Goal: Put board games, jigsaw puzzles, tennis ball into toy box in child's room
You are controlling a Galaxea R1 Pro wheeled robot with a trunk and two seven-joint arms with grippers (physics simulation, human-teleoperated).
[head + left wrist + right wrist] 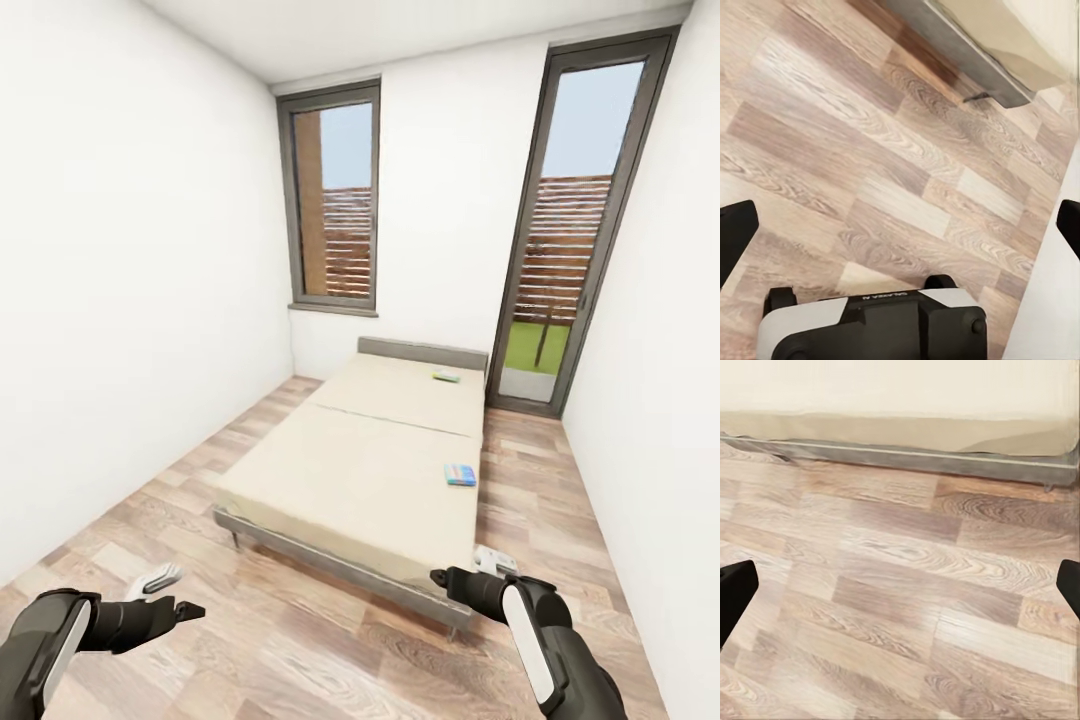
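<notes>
Approaching the bed (370,470): left gripper (900,225) and right gripper (900,585) spread apart, empty. Next, reach the blue game (460,475), then green game (446,377).

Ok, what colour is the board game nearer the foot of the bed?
Mostly blue, with small multicolour print; the board game shows best in the head view.

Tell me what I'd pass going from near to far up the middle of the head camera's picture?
Wood-plank floor → foot of the bed → blue board game on the mattress → greenish board game → grey headboard → white end wall with two tall windows.
</notes>
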